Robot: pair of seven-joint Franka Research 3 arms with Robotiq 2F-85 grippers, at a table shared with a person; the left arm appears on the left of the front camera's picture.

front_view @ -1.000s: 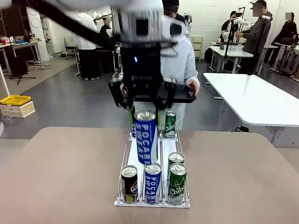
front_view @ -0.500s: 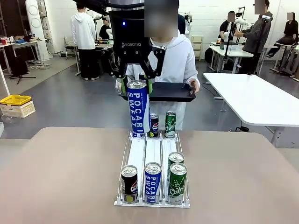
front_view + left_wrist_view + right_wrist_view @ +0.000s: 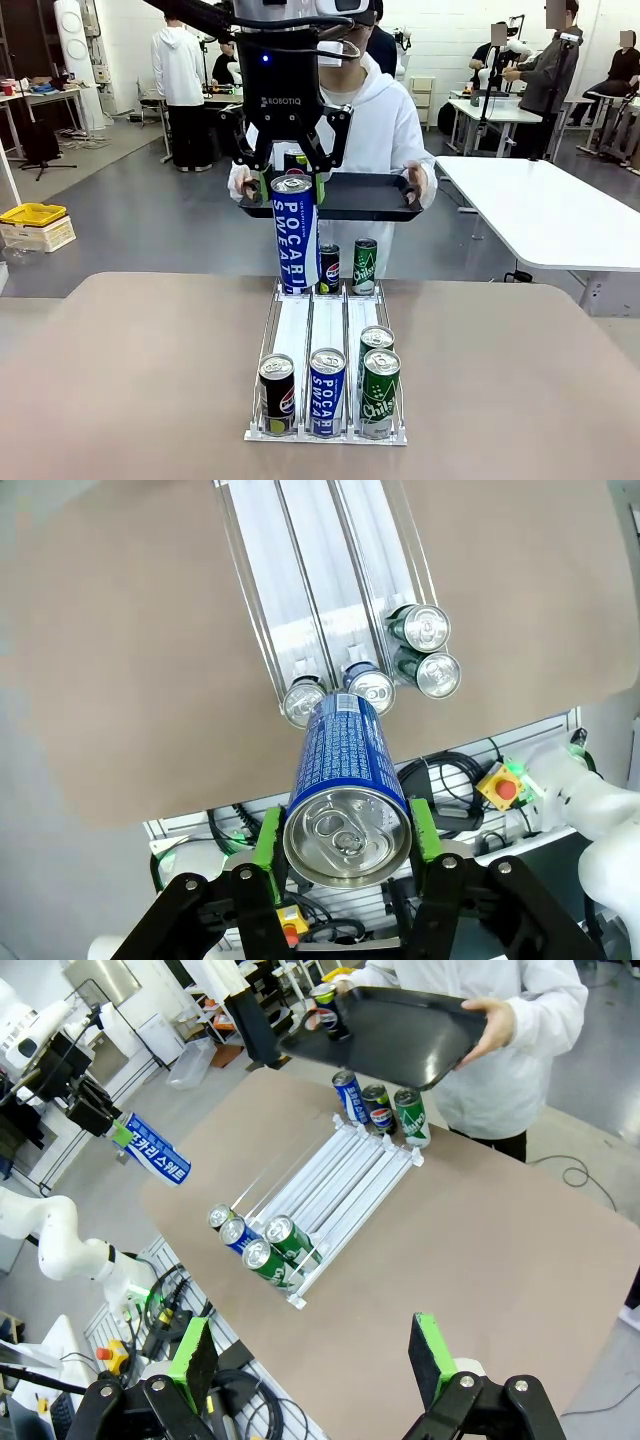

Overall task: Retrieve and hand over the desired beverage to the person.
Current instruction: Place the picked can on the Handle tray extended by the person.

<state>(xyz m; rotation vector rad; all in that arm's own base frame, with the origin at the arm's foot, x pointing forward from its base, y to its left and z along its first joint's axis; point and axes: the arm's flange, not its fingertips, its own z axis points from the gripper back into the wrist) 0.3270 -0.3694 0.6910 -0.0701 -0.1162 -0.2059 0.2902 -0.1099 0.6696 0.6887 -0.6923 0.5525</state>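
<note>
Raised since the earlier frame, my left gripper (image 3: 291, 182) now carries the blue Pocari Sweat can (image 3: 296, 233) level with the black tray (image 3: 365, 198), clamped around its top. At 12 o'clock, the person (image 3: 378, 120) holds that tray in both hands. At 6 o'clock, the can rack (image 3: 299, 332) sits on the table (image 3: 130, 380). My right gripper (image 3: 312, 1365) hangs spread and empty.

Clamped between green pads (image 3: 268, 842) of left gripper (image 3: 345, 848): blue can (image 3: 343, 780), silver top toward camera. Below, tan table (image 3: 130, 650) with clear rack (image 3: 320, 570); at its end, silver-topped can (image 3: 303, 701), blue can top (image 3: 371, 687), two green cans (image 3: 425, 650).
</note>
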